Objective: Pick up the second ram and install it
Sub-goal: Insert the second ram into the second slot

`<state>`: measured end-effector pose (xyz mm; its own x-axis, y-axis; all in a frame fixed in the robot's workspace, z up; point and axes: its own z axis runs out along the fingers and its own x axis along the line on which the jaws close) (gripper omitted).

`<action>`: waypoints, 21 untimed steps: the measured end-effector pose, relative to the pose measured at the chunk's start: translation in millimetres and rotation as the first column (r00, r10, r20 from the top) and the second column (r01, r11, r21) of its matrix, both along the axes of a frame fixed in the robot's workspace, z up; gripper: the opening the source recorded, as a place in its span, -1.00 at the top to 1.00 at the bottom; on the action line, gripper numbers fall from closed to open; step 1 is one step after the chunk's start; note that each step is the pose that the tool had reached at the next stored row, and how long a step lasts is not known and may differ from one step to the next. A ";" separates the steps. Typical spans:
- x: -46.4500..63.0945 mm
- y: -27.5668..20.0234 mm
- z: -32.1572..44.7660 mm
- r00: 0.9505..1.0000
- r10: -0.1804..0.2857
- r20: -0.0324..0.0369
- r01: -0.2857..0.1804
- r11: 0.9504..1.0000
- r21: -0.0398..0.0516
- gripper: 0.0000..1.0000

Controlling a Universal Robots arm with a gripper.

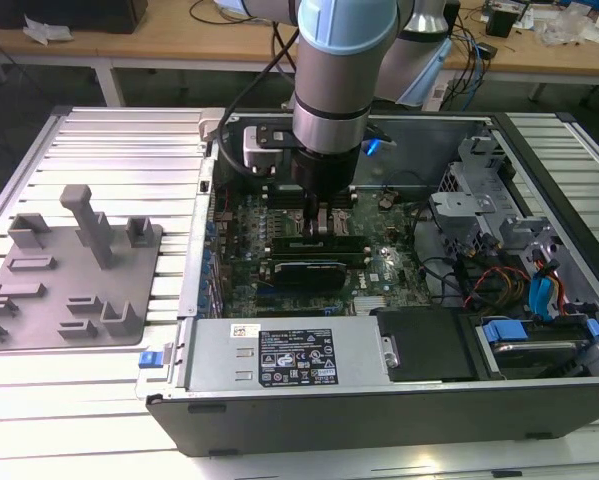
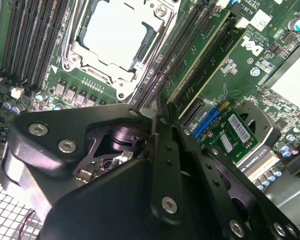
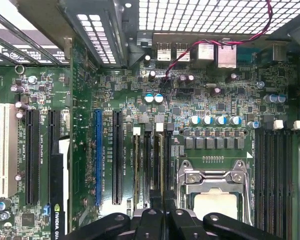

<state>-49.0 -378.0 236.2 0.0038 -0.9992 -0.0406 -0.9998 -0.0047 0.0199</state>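
— The fingers (image 2: 166, 150) are pinching close together, gripping the second ram (image 1: 344, 240) along its top edge.
— And where is that stick sitting?
— It is standing upright on the motherboard (image 1: 384, 275), just beside the processor socket (image 2: 114, 37), inside the open case (image 1: 379, 425).

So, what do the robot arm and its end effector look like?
The robot arm is a thick silver-grey metal cylinder with a light-blue plastic band above it. The end effector is matte black, built of angular plates joined by silver screws.
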 end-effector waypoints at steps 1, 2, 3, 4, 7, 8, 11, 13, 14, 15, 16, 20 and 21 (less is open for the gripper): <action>0.0 0.0 0.0 1.000 -0.002 0.000 0.002 1.000 0.000 0.80; 0.0 0.0 -0.1 1.000 -0.002 0.000 0.002 1.000 0.000 0.80; 0.0 0.0 -0.4 1.000 -0.004 0.000 0.004 1.000 0.000 0.80; 0.0 0.0 -0.5 1.000 -0.006 0.000 0.006 1.000 0.000 0.80; -1.3 0.1 -0.5 1.000 -0.008 0.000 0.008 1.000 0.000 0.80; -1.3 -0.1 -0.5 1.000 -0.008 0.000 0.008 1.000 0.000 0.80; -1.3 -0.5 -0.5 1.000 -0.016 0.000 0.016 1.000 0.000 0.80; -1.3 -0.5 -0.5 1.000 -0.017 0.000 0.017 1.000 0.000 0.80; -1.2 -0.6 -0.5 1.000 -0.017 0.000 0.017 1.000 0.000 0.80; -1.0 -0.6 -0.5 1.000 -0.017 0.000 0.017 1.000 0.000 0.80; -1.0 -0.6 -0.5 1.000 -0.017 0.000 0.017 1.000 0.000 0.80; -0.9 -0.6 -1.8 1.000 -0.017 0.000 0.017 1.000 0.000 0.80; -0.9 -0.6 -1.9 1.000 -0.017 0.000 0.017 1.000 0.000 0.80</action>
